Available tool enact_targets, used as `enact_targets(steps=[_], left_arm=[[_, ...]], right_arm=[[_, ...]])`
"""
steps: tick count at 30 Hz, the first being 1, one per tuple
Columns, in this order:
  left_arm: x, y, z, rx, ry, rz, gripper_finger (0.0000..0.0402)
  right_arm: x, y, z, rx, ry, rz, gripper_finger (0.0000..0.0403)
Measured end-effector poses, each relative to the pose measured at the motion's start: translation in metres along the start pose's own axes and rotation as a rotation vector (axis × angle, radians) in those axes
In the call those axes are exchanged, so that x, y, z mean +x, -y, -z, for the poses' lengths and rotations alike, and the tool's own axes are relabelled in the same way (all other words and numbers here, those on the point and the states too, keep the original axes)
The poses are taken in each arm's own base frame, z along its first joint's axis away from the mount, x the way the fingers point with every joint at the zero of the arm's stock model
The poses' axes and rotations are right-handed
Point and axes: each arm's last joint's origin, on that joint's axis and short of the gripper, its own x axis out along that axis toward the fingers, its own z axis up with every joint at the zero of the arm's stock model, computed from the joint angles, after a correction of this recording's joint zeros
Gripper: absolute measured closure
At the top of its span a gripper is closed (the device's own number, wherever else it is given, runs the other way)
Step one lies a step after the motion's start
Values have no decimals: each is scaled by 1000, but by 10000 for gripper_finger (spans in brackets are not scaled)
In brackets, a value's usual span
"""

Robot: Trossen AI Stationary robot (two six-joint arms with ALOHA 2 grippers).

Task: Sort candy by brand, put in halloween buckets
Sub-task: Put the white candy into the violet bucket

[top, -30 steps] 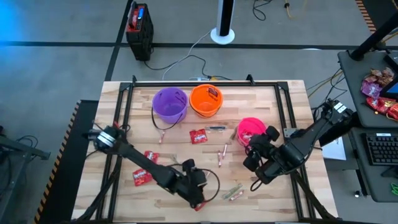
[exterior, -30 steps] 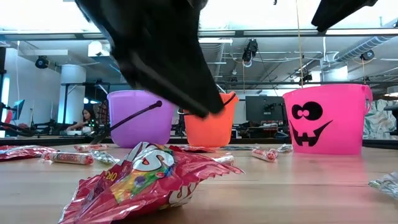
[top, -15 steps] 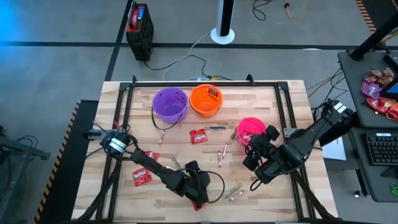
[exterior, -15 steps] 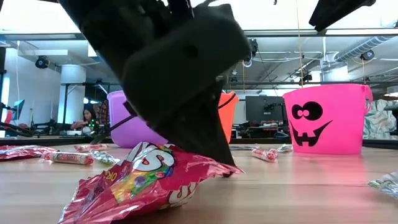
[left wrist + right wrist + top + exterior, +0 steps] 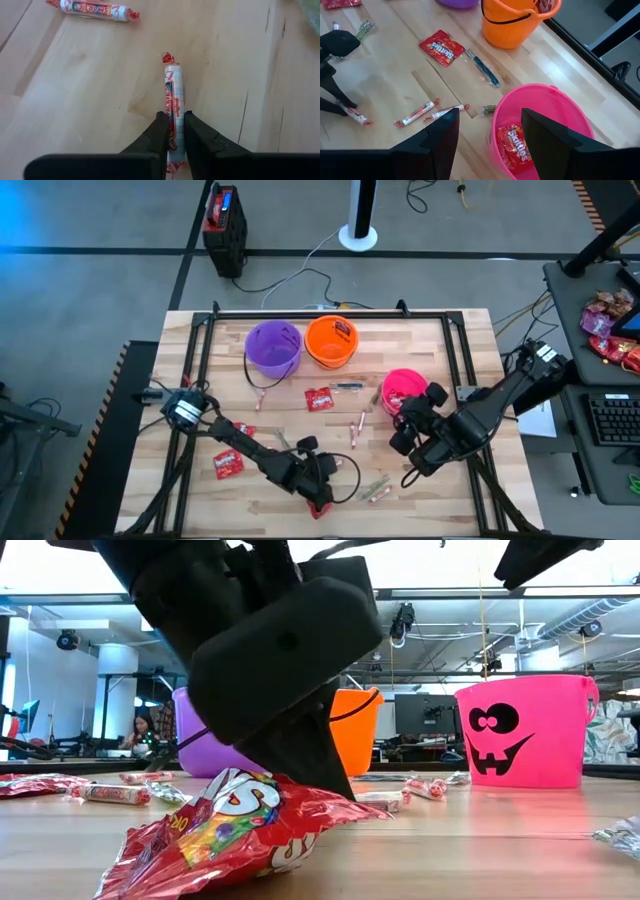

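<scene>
My left gripper is down on the table near its front edge, shut on a thin pinkish candy stick, also seen as a stick in the right wrist view. A red candy packet lies just in front of it. My right gripper hangs open above the pink bucket, which holds a red packet. The purple bucket and orange bucket stand at the far side. More candy lies loose on the table: red packets, sticks. My left gripper pinches the stick's two long sides between its two fingers, close to the stick's nearer twisted end. The fingers slant down from the table's left. The stick lies flat on the wood and runs on ahead of the fingertips.
Another stick lies a short way beyond the held one. Two red packets lie under the left arm, and greenish wrappers lie toward the near right. A thin blue candy lies by the orange bucket. A black frame rims the table.
My left gripper has come down onto the table behind the red packet. In the low view its fingertip has drawn in toward the table's left, so the stick's end now shows beside it. The stick still lies on the wood.
</scene>
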Motion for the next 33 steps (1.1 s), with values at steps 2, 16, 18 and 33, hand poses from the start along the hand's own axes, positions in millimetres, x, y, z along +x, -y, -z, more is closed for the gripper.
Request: enact_targets(steps=[2,16,18,33], left_arm=[[-7,-2,-2,54,-15,3,372],[-152,-83,-55,161,145,-269,381],[-168,-101,-56,170,148,-307,382],[-197,-242,-12,25,124,-431,382]], right_arm=[[1,-1,1,-10,-1,3,197],[4,-4,1,-21,36,29,197],[4,-4,1,-19,52,33,197],[27,8,-16,-40,74,136,197]])
